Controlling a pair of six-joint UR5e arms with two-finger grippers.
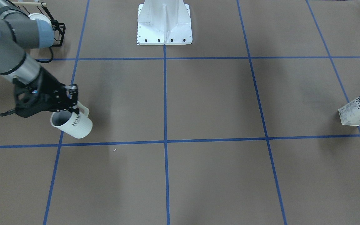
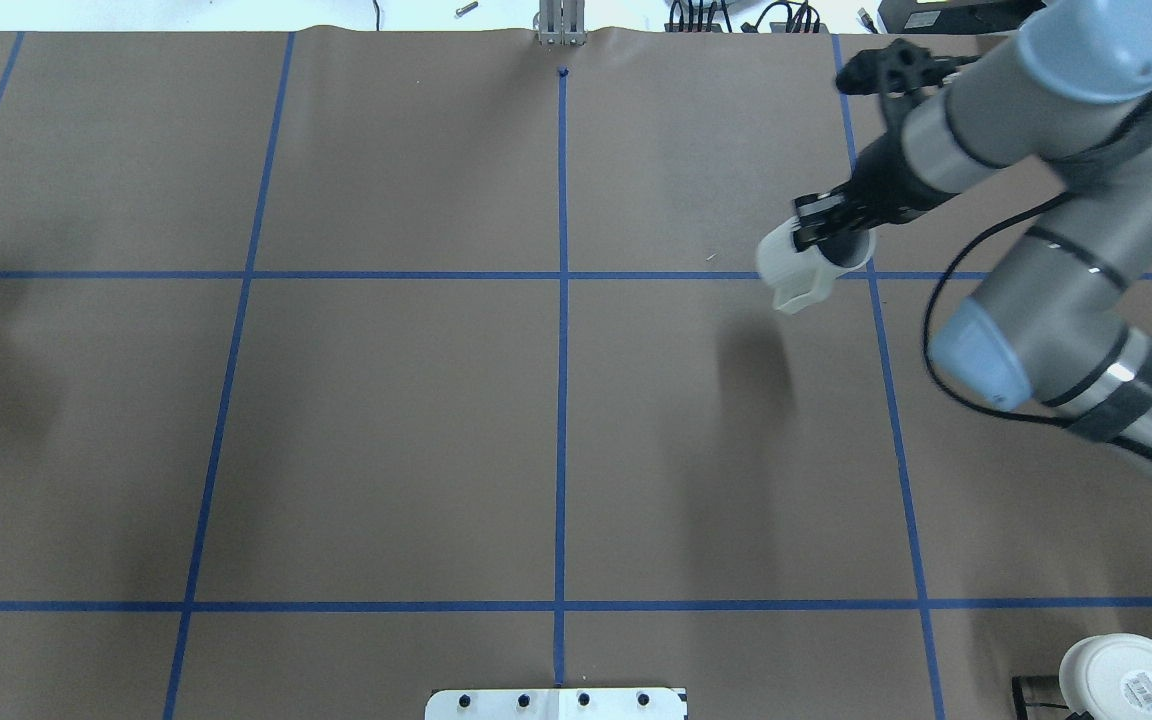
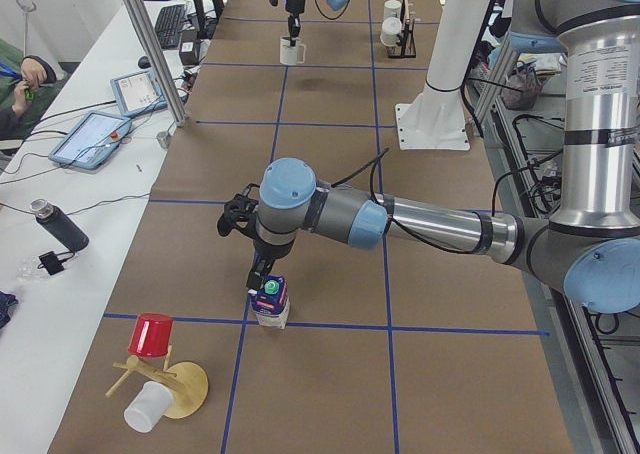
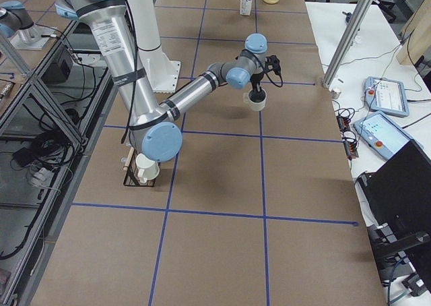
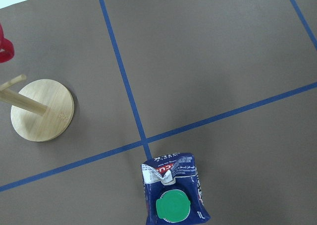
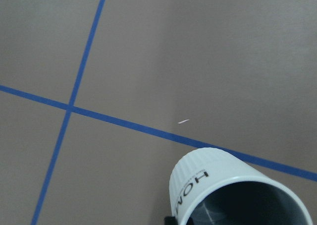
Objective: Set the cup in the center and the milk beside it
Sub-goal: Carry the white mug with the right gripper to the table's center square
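Cup (image 2: 786,265): rim clenched in right gripper (image 2: 821,232), tilted, aloft; centre of table (image 2: 386,430) lies at its 8 o'clock, seen overhead. Milk (image 3: 270,309): beneath left gripper (image 3: 262,278), jaws wide open.

The tabletop (image 1: 217,100) is covered in brown, crossed by a blue line grid. The cup (image 1: 77,126) is seen in smooth white with black lettering and a grey inside. The milk (image 5: 173,183) is printed blue and white and capped in green.
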